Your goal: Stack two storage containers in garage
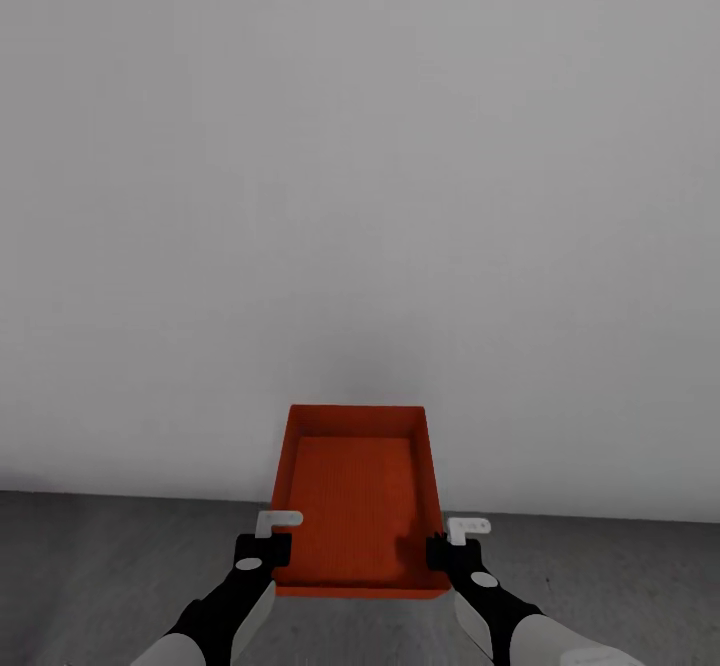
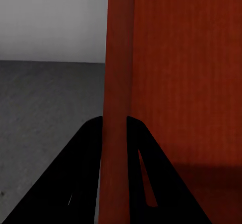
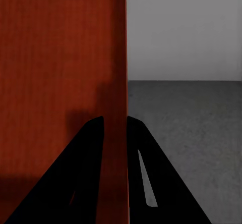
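In the head view, the two arms are seen nearest, rising from the lower edge. The left hand [image 1: 270,542] is clamped on the left wall of the storage container [image 1: 355,506], near its close corner, and the right hand [image 1: 447,544] is clamped on the right wall opposite. The red-orange box is held level between them, open top up, nothing seen inside it. Dark grey floor [image 1: 110,566] is seen beneath and to both sides, and a plain white-grey wall [image 1: 360,196] is faced straight ahead.

Over to the left wrist view: the black fingers [image 2: 80,173] are seen closed on the thin container [image 2: 186,72] wall, one on each side, with the ribbed orange base on the inner side. Rough grey floor [image 2: 45,113] and pale wall [image 2: 50,17] are seen on the outer side.

Now the right wrist view, and the same is found mirrored: the fingers [image 3: 151,173] are pressed on either side of the container [image 3: 55,57] wall, with concrete floor [image 3: 196,133] and wall [image 3: 186,27] outside.
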Robot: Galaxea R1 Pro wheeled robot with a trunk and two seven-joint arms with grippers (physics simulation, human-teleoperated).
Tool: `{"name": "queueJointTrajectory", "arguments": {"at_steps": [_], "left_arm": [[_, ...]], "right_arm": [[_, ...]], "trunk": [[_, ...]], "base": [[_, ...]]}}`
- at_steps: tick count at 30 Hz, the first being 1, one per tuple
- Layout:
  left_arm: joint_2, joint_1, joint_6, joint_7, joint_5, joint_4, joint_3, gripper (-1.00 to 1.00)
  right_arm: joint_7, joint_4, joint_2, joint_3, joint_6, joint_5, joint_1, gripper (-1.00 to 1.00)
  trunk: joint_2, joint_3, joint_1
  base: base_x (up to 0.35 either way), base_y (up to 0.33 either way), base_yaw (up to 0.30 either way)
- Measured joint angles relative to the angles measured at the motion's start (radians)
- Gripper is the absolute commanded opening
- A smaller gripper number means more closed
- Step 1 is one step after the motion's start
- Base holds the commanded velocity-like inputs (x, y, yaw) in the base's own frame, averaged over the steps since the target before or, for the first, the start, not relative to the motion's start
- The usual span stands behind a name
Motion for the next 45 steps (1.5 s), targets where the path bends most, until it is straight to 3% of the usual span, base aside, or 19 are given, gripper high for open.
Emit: {"name": "queueJointTrajectory", "arguments": {"at_steps": [45], "left_arm": [[-0.003,0.000,0.000,0.000,-0.015,-0.004,0.011,-1.00]], "right_arm": [[0.001,0.000,-0.001,-0.002,-0.008,0.001,0.000,-1.00]], "trunk": [[-0.007,-0.075,0.004]], "base": [[0.000,0.000,0.000]]}}
